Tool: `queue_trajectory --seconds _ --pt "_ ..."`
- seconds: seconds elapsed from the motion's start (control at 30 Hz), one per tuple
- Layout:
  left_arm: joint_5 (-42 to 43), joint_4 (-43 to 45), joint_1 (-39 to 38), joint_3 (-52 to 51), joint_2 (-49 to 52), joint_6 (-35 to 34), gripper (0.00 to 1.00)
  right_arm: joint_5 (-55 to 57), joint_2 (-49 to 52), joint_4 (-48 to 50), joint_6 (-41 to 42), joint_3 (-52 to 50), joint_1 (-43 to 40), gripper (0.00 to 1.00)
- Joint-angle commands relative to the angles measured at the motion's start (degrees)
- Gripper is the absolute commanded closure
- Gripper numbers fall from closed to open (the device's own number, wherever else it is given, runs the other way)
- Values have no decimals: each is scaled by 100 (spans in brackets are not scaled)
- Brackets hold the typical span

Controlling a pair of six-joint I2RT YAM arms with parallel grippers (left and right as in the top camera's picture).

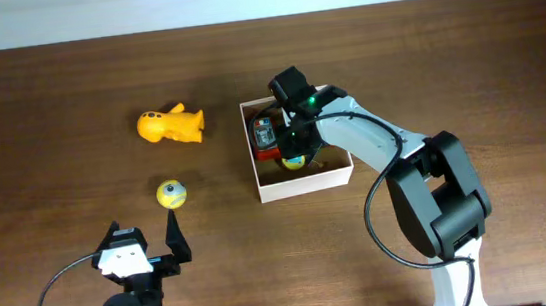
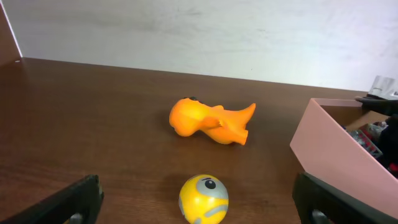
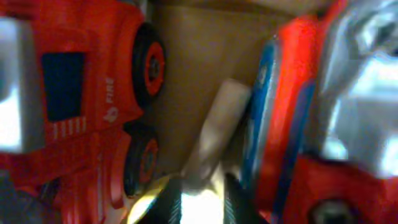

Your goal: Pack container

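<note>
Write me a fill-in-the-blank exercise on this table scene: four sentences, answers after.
1. The right gripper reaches down into the ____.
2. The animal toy lying on the table is coloured ____.
3. The left gripper has its jaws ____, with the ball just ahead of it.
4. The red truck in the container bears the word ____.
Missing words: container; orange; open; FIRE.

The red toy truck (image 3: 81,106) bears the word "FIRE".
</note>
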Motion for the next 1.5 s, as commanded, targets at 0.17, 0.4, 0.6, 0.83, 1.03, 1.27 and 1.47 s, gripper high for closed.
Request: queue_trajectory --seconds 0.17,0.4,0.6,0.83,1.03,1.27,1.47 --pt "61 13 24 -33 -15 -11 1 2 -2 -50 61 420 -31 75" --pt "61 13 24 -33 -15 -11 1 2 -2 -92 46 507 -31 75" --pt "61 13 24 -33 -15 -11 1 11 -2 -39 46 511 -33 75" --pt "61 13 24 -33 -15 -13 1 120 -2 -39 -109 901 -37 75" --pt "61 11 24 -33 -15 -13 1 321 -2 -610 -284 1794 -37 75" --pt "61 13 24 -33 -15 -13 1 1163 -13 -1814 -389 3469 -208 74" --pt "61 11 24 -33 -15 -13 1 1272 -13 -2649 -387 4741 -1067 70"
